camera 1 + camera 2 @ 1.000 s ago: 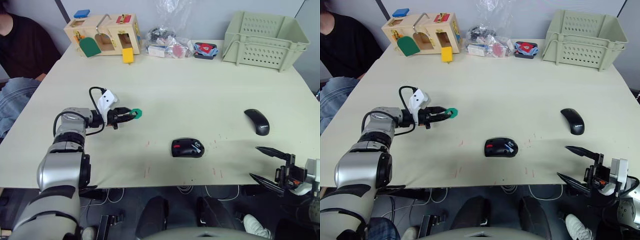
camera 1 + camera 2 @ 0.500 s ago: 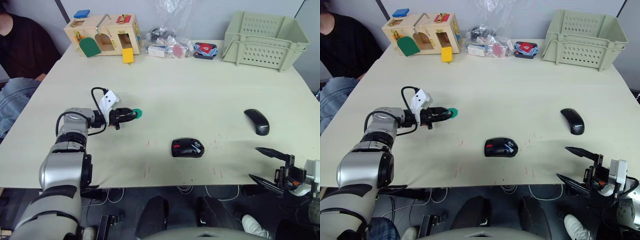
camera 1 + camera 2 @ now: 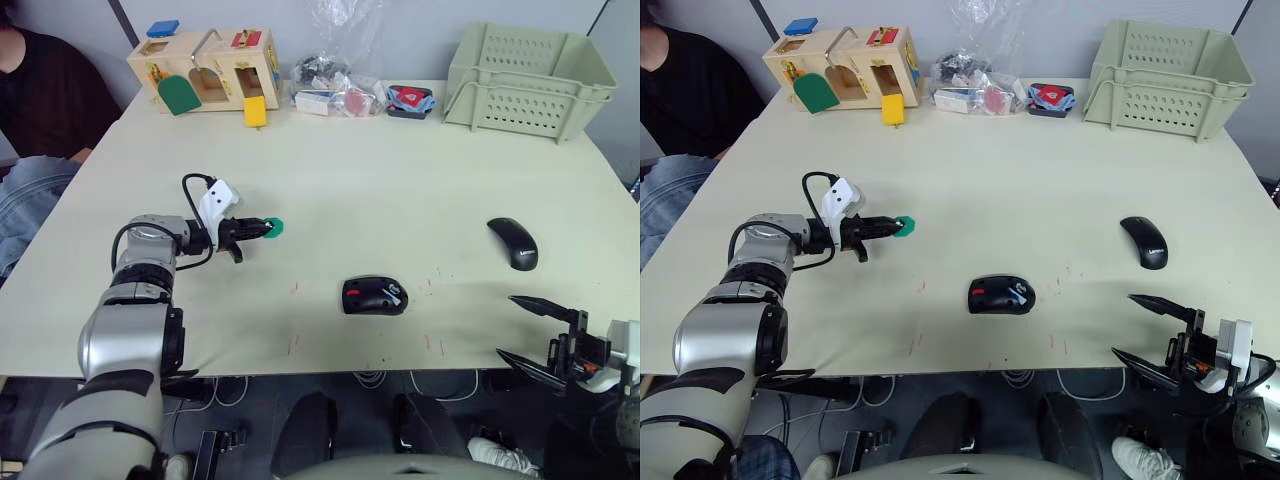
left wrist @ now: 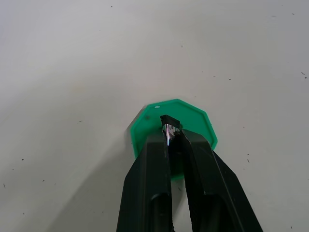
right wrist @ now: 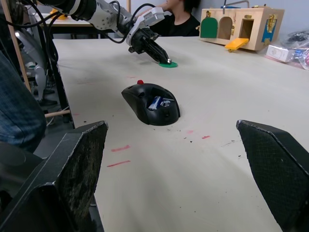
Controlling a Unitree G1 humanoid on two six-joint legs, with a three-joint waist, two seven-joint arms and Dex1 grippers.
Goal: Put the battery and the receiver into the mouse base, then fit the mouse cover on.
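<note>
Your left gripper [image 4: 171,133] pinched a small dark piece over the green disc [image 4: 145,130]; your right gripper [image 3: 540,335] gaped wide. Mouse base [image 3: 375,296] sat centre, battery [image 5: 154,102] inside; mouse cover [image 3: 513,243] lay apart.

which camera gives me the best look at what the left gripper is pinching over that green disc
The left wrist view: the left gripper closes on a tiny dark, shiny piece directly above the green disc, close up. The eye views show the fingertips at the disc's edge, the piece too small to see. The right wrist view shows a pale glint there.
</note>
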